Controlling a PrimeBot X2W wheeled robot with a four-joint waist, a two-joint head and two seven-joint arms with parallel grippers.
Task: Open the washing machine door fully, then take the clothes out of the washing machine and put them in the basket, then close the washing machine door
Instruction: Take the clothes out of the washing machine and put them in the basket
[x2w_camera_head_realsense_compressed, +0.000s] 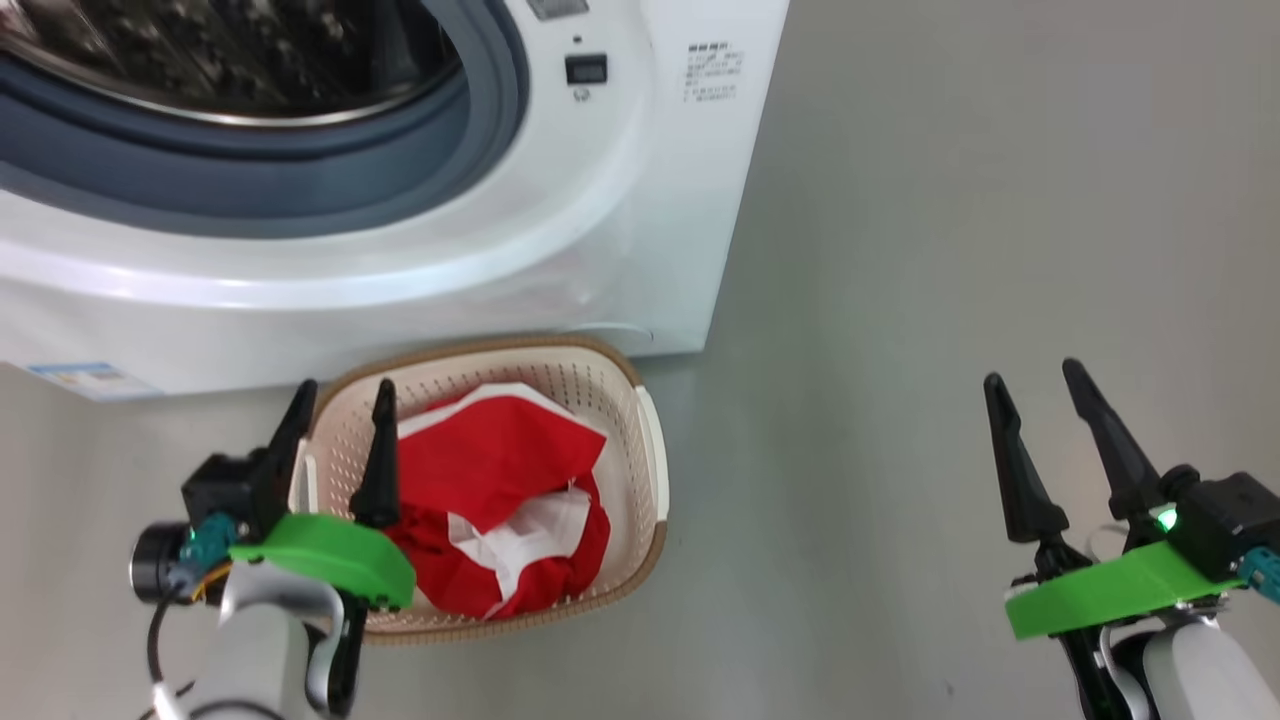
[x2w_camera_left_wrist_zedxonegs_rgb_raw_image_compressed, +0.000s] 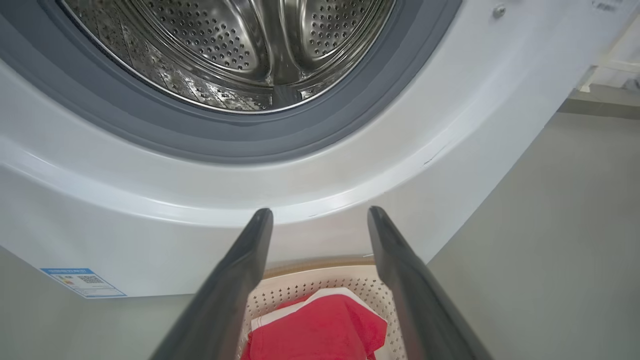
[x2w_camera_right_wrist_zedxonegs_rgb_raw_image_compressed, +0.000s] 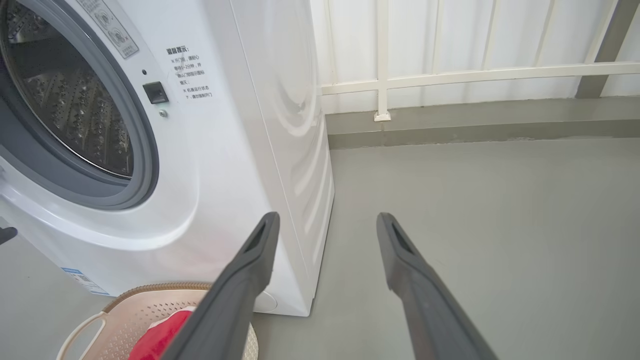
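Note:
The white washing machine (x2w_camera_head_realsense_compressed: 620, 200) stands with its mouth uncovered; the steel drum (x2w_camera_left_wrist_zedxonegs_rgb_raw_image_compressed: 235, 50) holds nothing red. Its door is out of view. On the floor in front sits the cream basket (x2w_camera_head_realsense_compressed: 640, 400), and red clothes (x2w_camera_head_realsense_compressed: 500, 470) with white panels lie heaped inside it. My left gripper (x2w_camera_head_realsense_compressed: 345, 398) hovers open over the basket's left rim, nothing between its fingers. From the left wrist, the left gripper (x2w_camera_left_wrist_zedxonegs_rgb_raw_image_compressed: 320, 215) points at the machine's lower front, above the clothes (x2w_camera_left_wrist_zedxonegs_rgb_raw_image_compressed: 320, 325). My right gripper (x2w_camera_head_realsense_compressed: 1035, 385) stands open over bare floor at the right; in its own view it (x2w_camera_right_wrist_zedxonegs_rgb_raw_image_compressed: 327, 220) frames the machine's corner.
Grey floor (x2w_camera_head_realsense_compressed: 950, 250) stretches to the right of the machine. A white railing (x2w_camera_right_wrist_zedxonegs_rgb_raw_image_compressed: 450, 75) and a low kerb run along the back wall. A blue label (x2w_camera_left_wrist_zedxonegs_rgb_raw_image_compressed: 82, 282) sits low on the machine's front.

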